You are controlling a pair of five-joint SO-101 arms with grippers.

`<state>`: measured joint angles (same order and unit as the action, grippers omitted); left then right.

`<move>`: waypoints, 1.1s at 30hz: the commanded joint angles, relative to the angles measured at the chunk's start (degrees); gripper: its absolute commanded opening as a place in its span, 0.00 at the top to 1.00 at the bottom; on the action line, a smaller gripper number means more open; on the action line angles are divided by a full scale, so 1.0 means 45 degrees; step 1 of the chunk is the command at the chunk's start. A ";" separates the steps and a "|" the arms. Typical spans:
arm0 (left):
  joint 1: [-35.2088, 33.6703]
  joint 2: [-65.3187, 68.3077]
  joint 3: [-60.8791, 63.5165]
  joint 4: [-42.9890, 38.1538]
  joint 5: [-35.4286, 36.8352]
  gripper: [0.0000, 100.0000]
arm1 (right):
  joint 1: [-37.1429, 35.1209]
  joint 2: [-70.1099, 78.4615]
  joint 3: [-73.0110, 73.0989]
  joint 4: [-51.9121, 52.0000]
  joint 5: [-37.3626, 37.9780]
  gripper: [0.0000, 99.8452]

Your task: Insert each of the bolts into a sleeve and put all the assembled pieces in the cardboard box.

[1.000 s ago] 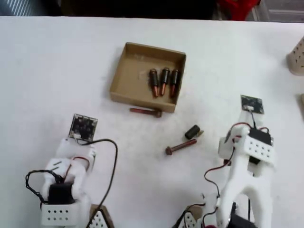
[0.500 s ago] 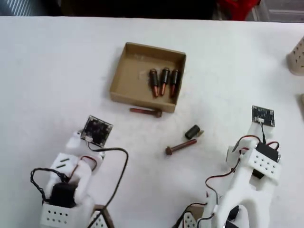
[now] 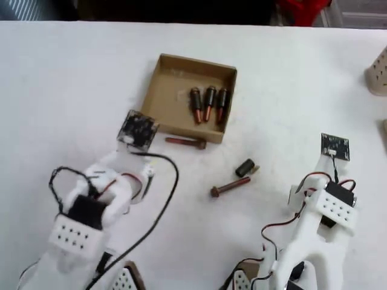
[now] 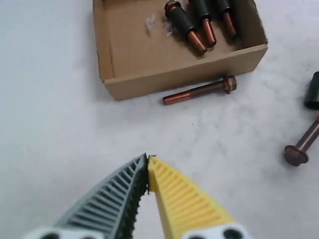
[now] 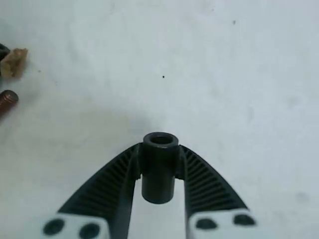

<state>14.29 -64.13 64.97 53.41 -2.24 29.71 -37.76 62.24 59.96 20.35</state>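
Left gripper (image 4: 148,160) pressed together, empty, over table at 7 o'clock of box (image 3: 164,96). Right gripper (image 5: 159,149) pinching black sleeve (image 5: 159,175) (open end visible between tips). Three assembled pieces (image 3: 208,104) in box, 3 o'clock side. Loose bolt (image 3: 185,142) at box's 6 o'clock, just beside wall. Second bolt (image 3: 230,185) and spare sleeve (image 3: 245,167) at 5 o'clock, near each other.

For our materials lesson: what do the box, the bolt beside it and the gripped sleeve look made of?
Box: brown cardboard, matte, raw cut edges. Bolt: likely metal, coppery sheen. Sleeve: matte black, perhaps rubber or plastic.
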 commanded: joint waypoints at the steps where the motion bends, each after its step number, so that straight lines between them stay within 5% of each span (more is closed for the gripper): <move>1: 0.1260 0.2413 -0.1954 -0.1621 0.1172 0.98 | 0.0127 -0.0361 -0.0059 -0.0147 0.0176 0.98; 17: 0.2393 1.0286 -0.2403 -0.9416 0.2989 0.98 | 0.0127 -0.0440 0.0215 -0.0303 0.0860 0.98; 33: 0.2374 1.5893 -0.5822 -1.0745 0.2989 0.98 | 0.0088 -0.0381 0.0234 -0.0596 0.0840 0.98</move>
<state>24.57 4.00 42.99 6.46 10.95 29.71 -37.76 63.65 58.20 23.78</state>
